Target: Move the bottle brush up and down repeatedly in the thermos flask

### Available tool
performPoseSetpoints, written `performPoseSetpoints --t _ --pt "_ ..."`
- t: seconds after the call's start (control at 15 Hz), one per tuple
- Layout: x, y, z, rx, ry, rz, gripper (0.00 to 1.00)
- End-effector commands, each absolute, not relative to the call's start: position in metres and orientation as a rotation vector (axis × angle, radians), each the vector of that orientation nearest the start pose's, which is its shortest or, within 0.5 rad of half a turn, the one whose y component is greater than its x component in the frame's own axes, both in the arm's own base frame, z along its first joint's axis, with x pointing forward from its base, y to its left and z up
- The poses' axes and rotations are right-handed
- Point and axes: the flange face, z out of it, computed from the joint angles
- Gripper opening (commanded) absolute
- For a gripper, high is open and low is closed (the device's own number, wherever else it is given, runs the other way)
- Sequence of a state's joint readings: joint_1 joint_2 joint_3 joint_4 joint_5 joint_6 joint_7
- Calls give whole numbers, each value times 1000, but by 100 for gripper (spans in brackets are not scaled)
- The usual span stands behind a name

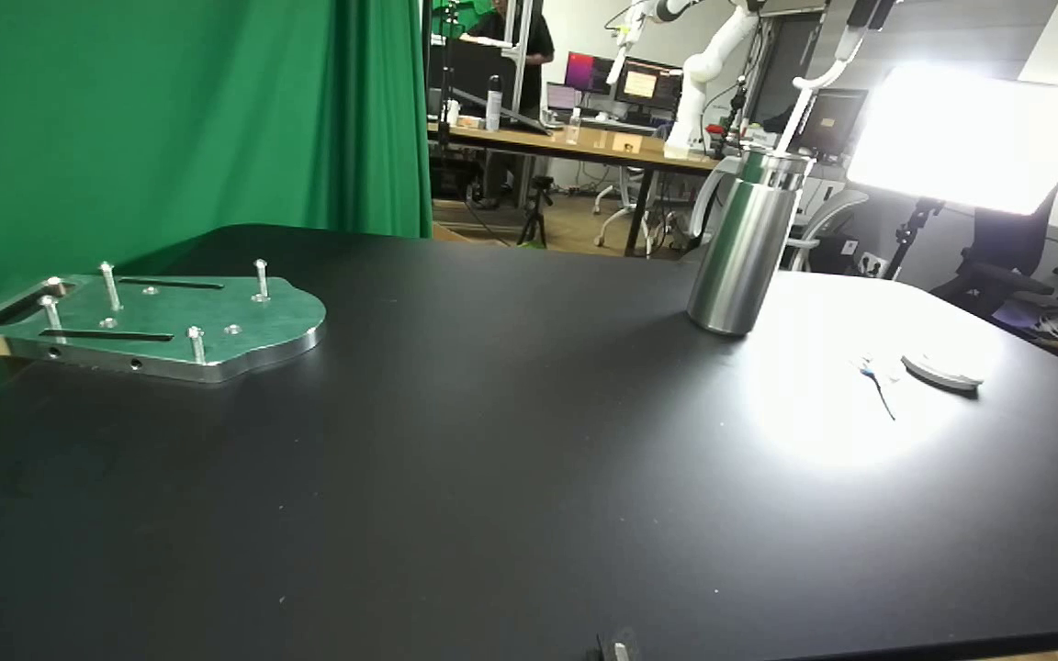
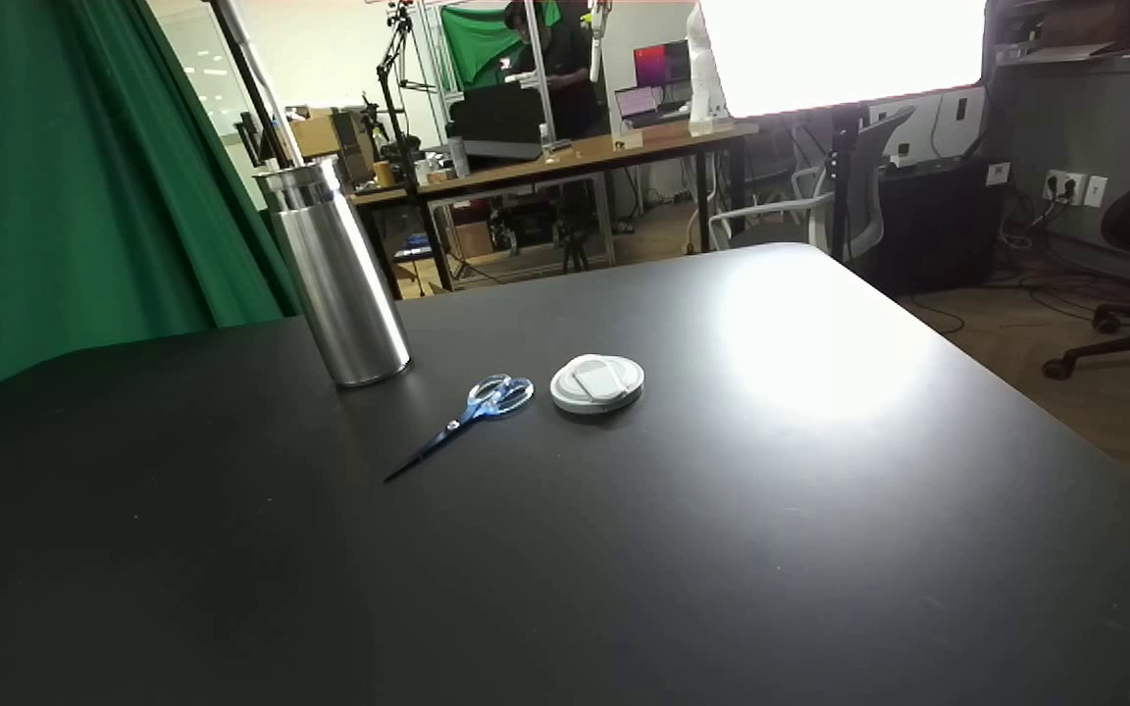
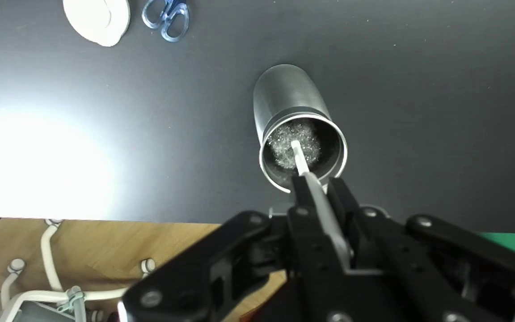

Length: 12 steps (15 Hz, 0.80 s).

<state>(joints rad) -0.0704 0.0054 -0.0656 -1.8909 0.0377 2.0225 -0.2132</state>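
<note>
The silver thermos flask [image 1: 745, 252] stands upright on the black table in both exterior views [image 2: 339, 275]. Its open mouth faces the camera in the wrist view [image 3: 284, 91]. The pale bottle brush [image 1: 795, 119] goes down into the flask's mouth at a slight slant, also in an exterior view [image 2: 276, 108]. In the wrist view, the brush's white stem [image 3: 301, 161] ends in bristles inside the flask; how deep they sit I cannot tell. My gripper [image 3: 319, 181] is shut on the grey upper handle, above the rim. The gripper [image 1: 871, 14] is cut off by the frame top.
Scissors with clear blue handles [image 2: 487, 407] and a round white lid [image 2: 596, 384] lie near the flask; both show in the wrist view. A green plate with pegs [image 1: 180, 321] sits by the green curtain. The table edge [image 3: 128, 220] runs close behind the flask. A bright light panel [image 1: 979, 138] stands beyond.
</note>
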Motion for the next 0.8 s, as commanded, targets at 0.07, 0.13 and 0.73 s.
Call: performPoseSetpoints --t 0.07,0.13,0.73 --pt "568 -73 512 -3121 -101 -206 4" --pt "571 -71 508 -3124 -109 -195 4" --pt "599 -56 453 -3129 -173 -52 4"
